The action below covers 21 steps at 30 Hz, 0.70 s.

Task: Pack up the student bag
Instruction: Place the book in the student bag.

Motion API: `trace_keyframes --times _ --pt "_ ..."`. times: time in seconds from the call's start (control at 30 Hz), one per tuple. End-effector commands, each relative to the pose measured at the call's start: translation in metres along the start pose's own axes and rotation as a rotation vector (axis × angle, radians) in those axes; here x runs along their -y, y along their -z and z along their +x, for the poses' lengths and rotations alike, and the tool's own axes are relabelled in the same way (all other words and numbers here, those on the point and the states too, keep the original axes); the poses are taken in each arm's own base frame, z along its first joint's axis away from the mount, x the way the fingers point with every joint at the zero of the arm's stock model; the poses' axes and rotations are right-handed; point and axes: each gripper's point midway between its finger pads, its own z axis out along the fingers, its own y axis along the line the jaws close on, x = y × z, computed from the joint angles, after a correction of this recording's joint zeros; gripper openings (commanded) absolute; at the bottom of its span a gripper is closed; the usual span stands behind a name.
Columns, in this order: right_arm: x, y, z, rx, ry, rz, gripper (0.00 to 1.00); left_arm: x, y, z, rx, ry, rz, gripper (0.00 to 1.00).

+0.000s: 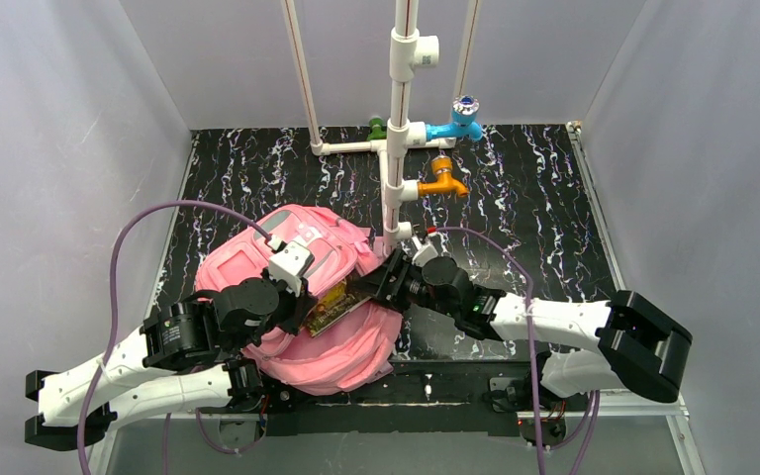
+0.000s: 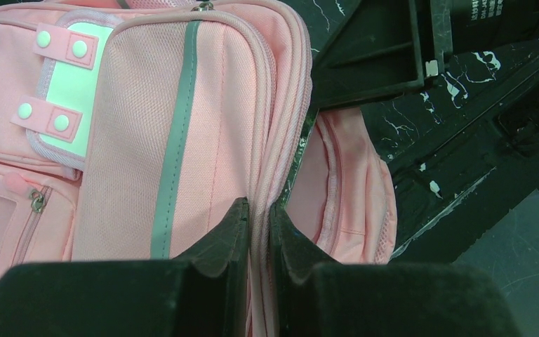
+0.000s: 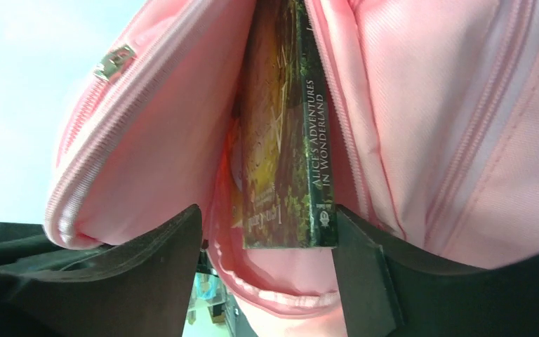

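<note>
The left gripper pinches the zip rim of the student bag, lying at the near edge of the table. The right gripper gapes around a book in its mouth

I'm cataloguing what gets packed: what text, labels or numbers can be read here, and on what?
"ALICE'S ADVENTURES IN WONDERLAND": spine of the book in the student bag.
Book cover lettering, spine emblem: too blurred to read.
White print on black part, left wrist view: too small.

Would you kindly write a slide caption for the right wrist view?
Open right gripper flanks the Alice's Adventures in Wonderland book tucked into the student bag.
</note>
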Motion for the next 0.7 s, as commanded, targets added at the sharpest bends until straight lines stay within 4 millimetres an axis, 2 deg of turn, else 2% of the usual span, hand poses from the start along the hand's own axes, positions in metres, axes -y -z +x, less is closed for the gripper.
trace_keyframes --times 0.0,0.13,0.2,0.23,0.27,0.3,0.33,0.37,0.4,0.43,0.5,0.6,0.67 --pt "-0.007 0.004 0.0 0.01 0.019 -0.037 0.68 0.014 0.008 -0.037 0.127 0.088 0.068 0.0" --pt "-0.022 -0.021 0.003 -0.02 0.081 -0.089 0.46 0.017 0.009 -0.038 0.121 0.084 0.081 0.0" --pt "-0.031 -0.041 -0.011 0.061 0.098 -0.13 0.09 0.021 0.007 -0.035 0.106 0.085 0.094 0.0" --pt "-0.033 -0.048 -0.024 0.134 0.098 -0.133 0.01 0.021 0.006 -0.032 0.099 0.088 0.095 0.0" --pt "-0.042 -0.052 -0.044 0.247 0.12 -0.15 0.01 0.02 0.005 -0.029 0.091 0.091 0.089 0.0" --pt "-0.045 -0.052 -0.053 0.286 0.131 -0.141 0.01 0.019 0.005 -0.028 0.089 0.092 0.082 0.0" --pt "-0.042 -0.05 -0.057 0.3 0.14 -0.109 0.3 0.016 0.005 -0.027 0.088 0.09 0.072 0.0" --pt "-0.035 -0.047 -0.052 0.279 0.148 -0.079 0.44 0.013 0.006 -0.025 0.088 0.086 0.057 0.0" --pt "-0.022 -0.041 -0.042 0.23 0.129 -0.043 0.52 0.008 0.005 -0.023 0.092 0.087 0.039 0.0" --pt "-0.006 -0.035 -0.03 0.183 0.117 -0.017 0.56 0.006 0.004 -0.021 0.094 0.096 0.025 0.0" --pt "0.014 -0.023 -0.007 0.102 0.123 0.024 0.61 0.005 0.002 -0.02 0.1 0.107 0.02 0.0" --pt "0.015 -0.02 0.012 0.057 0.171 0.032 0.66 0.006 0.0 -0.021 0.101 0.096 0.017 0.0" --pt "0.01 -0.023 0.018 0.043 0.174 0.017 0.64 0.005 0.0 -0.021 0.1 0.093 0.012 0.0"
